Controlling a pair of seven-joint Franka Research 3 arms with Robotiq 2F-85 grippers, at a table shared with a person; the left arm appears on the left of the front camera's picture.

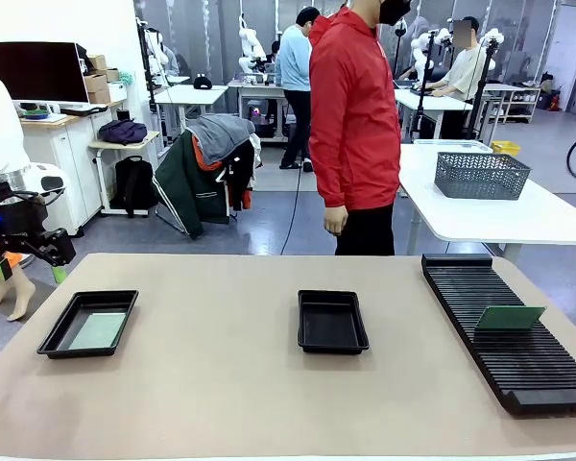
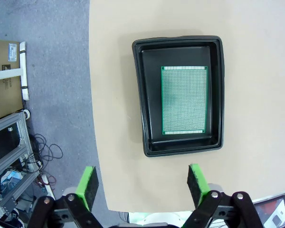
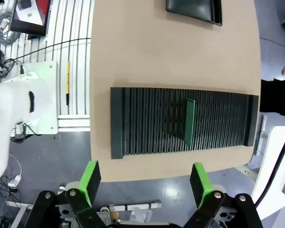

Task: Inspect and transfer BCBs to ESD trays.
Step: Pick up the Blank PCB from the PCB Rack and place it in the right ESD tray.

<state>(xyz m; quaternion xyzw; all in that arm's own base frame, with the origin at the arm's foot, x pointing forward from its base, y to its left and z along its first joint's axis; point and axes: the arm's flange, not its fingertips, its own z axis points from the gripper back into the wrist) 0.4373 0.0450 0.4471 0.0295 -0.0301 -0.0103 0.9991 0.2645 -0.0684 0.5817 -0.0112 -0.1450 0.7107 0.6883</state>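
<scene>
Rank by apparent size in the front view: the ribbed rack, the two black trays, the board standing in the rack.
1. Ribbed rack.
2. Left tray.
3. Middle tray.
4. Standing board.

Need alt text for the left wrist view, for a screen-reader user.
A green BCB lies flat inside a black ESD tray on the tan table, seen from above. The left hand hovers open and empty in the foreground, green pads apart. Grey floor, a cardboard box and cables lie beside the table.
</scene>
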